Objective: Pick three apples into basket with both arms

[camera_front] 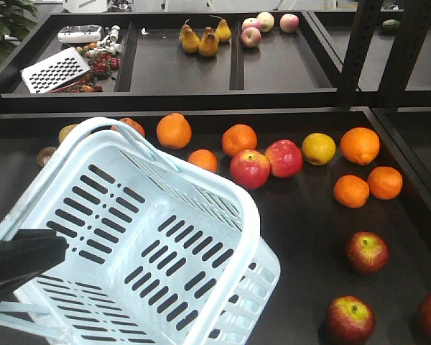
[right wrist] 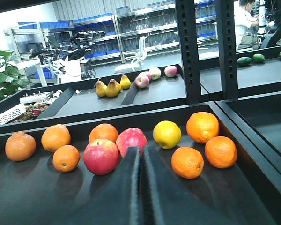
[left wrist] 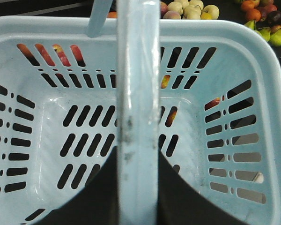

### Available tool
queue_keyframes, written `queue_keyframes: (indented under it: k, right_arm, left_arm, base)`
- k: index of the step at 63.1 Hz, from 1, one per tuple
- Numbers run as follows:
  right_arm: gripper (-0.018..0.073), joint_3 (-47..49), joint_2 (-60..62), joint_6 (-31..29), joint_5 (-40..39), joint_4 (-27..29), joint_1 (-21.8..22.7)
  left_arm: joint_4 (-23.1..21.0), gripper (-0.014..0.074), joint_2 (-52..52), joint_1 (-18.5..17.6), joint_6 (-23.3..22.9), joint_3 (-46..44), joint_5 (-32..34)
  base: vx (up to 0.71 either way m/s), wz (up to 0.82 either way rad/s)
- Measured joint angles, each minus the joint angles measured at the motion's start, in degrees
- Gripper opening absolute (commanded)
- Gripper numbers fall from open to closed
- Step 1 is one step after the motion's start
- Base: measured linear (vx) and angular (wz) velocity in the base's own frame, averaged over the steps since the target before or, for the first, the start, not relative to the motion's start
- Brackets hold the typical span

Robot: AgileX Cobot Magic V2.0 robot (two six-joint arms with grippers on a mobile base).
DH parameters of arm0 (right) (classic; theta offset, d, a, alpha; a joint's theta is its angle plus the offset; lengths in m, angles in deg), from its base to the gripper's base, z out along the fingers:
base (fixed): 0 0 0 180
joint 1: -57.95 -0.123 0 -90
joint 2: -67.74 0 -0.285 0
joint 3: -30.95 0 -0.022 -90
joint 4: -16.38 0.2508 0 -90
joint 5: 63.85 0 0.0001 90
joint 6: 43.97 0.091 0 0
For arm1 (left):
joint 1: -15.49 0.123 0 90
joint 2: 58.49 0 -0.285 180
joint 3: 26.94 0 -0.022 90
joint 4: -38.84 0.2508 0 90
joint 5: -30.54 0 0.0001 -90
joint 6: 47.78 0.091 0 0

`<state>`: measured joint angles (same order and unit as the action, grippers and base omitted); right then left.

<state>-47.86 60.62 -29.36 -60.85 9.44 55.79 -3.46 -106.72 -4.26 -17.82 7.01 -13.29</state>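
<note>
Right gripper [right wrist: 141,178], fingers together and empty, nearer the dark red apples [camera_front: 366,251], right of basket [camera_front: 253,237] (handle [left wrist: 138,93] clamped by left gripper [left wrist: 139,187]).

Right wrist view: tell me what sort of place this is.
Probably a mock grocery produce stand inside a lab or warehouse: black trays of loose fruit, metal shelving with blue bins, an office chair.

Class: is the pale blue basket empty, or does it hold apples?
Empty: the basket shows only its bare slotted floor; the dark red apples lie outside it.
</note>
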Motion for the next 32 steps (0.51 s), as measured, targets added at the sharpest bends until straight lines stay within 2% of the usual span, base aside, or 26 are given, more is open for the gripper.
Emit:
queue_keyframes:
  k: [32]
  right_arm:
    - [-0.0004,0.0,0.0,0.0,0.0,0.0,0.0]
  left_arm:
    - [0.0,-0.0006,0.0,0.0,0.0,0.0,0.0]
  base:
    - [0.0,0.0]
